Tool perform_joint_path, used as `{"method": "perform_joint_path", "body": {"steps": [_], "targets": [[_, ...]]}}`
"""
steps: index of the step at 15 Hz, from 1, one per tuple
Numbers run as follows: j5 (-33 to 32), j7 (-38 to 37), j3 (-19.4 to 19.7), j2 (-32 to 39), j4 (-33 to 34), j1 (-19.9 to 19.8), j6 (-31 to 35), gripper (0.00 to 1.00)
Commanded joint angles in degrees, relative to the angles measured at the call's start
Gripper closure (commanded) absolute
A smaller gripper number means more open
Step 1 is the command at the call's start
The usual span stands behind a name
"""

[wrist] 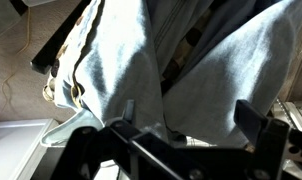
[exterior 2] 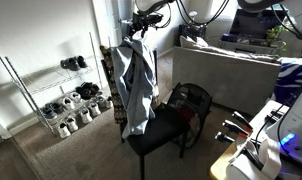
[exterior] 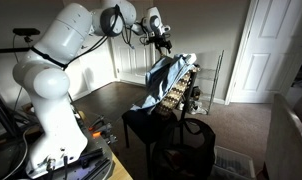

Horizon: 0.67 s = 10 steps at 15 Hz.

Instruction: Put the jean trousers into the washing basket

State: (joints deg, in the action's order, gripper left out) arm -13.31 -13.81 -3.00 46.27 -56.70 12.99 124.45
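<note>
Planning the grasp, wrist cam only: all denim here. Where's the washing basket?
Observer: The washing basket stands beside the black chair, open top up.
Operator: What are the jeans on?
Observer: The jean trousers hang over a brown-and-cream woven object upright at that chair.
Operator: Gripper touching them?
Observer: The gripper hangs right at their top; contact I cannot tell.

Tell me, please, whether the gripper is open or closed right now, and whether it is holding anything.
Gripper: open, with its fingers spread wide at the jean trousers; it is not gripping them.
</note>
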Motion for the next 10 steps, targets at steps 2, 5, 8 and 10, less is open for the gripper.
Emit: {"method": "perform_joint_path", "body": {"steps": [2, 5, 8, 10], "targets": [[3.3, -1.8, 2.8, 10.7, 16.7, 0.5, -1.7, 0.00], [1.5, -3.0, 3.9, 15.8, 26.0, 0.2, -3.8, 0.00], [1.6, -3.5, 5.5, 17.2, 28.8, -0.1, -4.9, 0.00], [1.7, -4.5, 6.2, 18.0, 29.2, -0.3, -5.7, 0.00]]}}
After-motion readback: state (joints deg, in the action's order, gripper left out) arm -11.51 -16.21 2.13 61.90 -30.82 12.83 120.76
